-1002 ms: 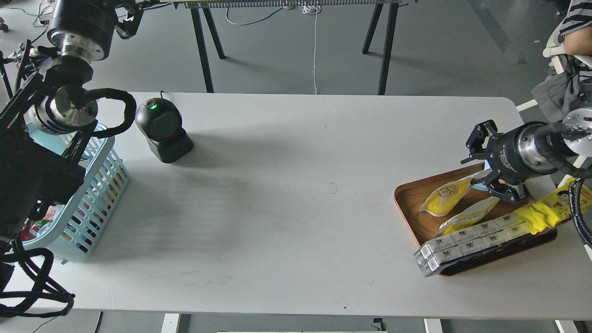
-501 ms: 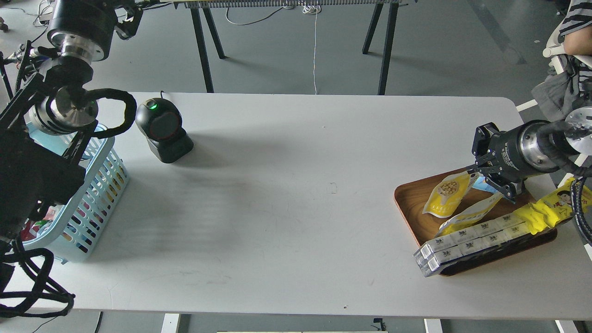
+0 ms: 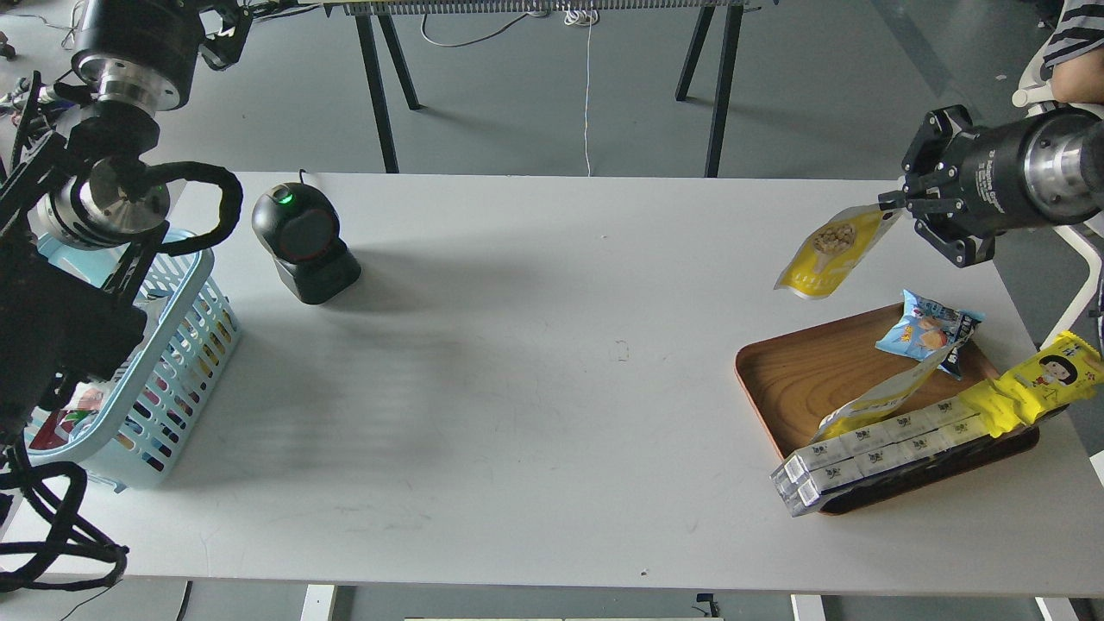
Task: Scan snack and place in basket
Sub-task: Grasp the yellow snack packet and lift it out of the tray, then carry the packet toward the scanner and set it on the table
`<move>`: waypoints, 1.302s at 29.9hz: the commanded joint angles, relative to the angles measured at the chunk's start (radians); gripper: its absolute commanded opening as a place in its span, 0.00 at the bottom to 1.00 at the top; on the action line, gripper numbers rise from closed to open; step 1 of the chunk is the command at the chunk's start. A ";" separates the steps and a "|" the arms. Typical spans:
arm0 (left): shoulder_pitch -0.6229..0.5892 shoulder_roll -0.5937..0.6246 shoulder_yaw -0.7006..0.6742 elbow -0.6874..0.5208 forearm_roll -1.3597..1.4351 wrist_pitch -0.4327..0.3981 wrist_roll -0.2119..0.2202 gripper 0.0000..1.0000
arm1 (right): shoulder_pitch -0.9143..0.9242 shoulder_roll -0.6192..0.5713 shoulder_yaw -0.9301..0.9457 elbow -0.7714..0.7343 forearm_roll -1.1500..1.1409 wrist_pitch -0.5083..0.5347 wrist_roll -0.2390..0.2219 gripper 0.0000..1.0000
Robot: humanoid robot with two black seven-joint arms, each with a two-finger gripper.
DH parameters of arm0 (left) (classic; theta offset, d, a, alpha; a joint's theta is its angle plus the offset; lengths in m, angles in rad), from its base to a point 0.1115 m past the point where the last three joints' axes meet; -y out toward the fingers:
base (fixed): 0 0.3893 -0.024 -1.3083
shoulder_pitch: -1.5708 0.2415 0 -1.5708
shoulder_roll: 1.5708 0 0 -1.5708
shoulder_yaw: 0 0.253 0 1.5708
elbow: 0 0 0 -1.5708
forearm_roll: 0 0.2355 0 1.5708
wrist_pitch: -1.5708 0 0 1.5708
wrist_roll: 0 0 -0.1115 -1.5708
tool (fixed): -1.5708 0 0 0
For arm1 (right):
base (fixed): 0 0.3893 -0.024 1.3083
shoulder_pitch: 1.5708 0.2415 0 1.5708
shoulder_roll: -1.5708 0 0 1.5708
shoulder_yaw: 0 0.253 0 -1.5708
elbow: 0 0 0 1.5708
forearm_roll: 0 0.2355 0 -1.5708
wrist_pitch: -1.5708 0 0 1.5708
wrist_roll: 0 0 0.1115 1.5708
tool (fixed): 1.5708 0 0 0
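Observation:
The snack (image 3: 830,252), a yellow pouch with a round picture of beige balls, hangs in the air above the table's right side, left of and above the tray. My right gripper (image 3: 899,205) is shut on the pouch's top corner. The light blue basket (image 3: 191,289) stands at the table's left edge, partly hidden by my left arm, with a few colourful items inside. My left gripper (image 3: 228,34) is raised at the top left, dark and small; I cannot make out its fingers.
A black barcode scanner (image 3: 304,241) with a green light stands right of the basket. The brown wooden tray (image 3: 789,379) at the right holds a small blue packet (image 3: 927,323), a second pouch (image 3: 880,398), white cartons (image 3: 871,448) and a long yellow wrapper (image 3: 1035,379). A person sits at the far right.
My right gripper closed on the pouch in the tray and lifted it up and back, clear of the tray. The blue packet underneath now shows. My left arm shifted slightly.

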 commanded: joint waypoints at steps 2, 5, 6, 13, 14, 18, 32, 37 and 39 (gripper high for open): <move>-0.006 0.006 0.000 0.000 -0.001 0.000 0.003 1.00 | 0.005 0.022 0.075 -0.008 0.064 -0.057 0.030 0.00; -0.006 0.006 0.000 0.000 -0.001 0.001 0.003 1.00 | 0.003 0.077 0.110 -0.008 0.080 -0.069 0.059 0.00; -0.006 0.006 0.000 0.000 -0.001 0.001 0.003 1.00 | 0.000 0.113 0.125 -0.008 0.081 -0.077 0.071 0.00; -0.007 0.006 0.000 0.000 -0.002 0.001 0.009 1.00 | -0.116 0.285 0.265 -0.072 0.083 -0.141 0.102 0.00; -0.007 0.006 0.000 0.000 -0.002 0.001 0.009 1.00 | -0.154 0.320 0.292 -0.087 0.083 -0.147 0.105 0.00; -0.006 0.005 0.000 0.000 -0.002 0.001 0.009 1.00 | -0.286 0.431 0.398 -0.178 0.081 -0.184 0.116 0.00; -0.004 0.005 -0.002 0.000 -0.002 0.003 0.008 1.00 | -0.434 0.762 0.473 -0.330 0.069 -0.196 0.143 0.00; -0.006 0.006 -0.003 0.000 -0.002 0.001 0.008 1.00 | -0.455 0.871 0.477 -0.383 0.046 -0.222 0.145 0.00; -0.006 0.006 -0.006 0.000 -0.002 0.001 0.008 1.00 | -0.466 0.905 0.473 -0.399 0.044 -0.228 0.143 0.00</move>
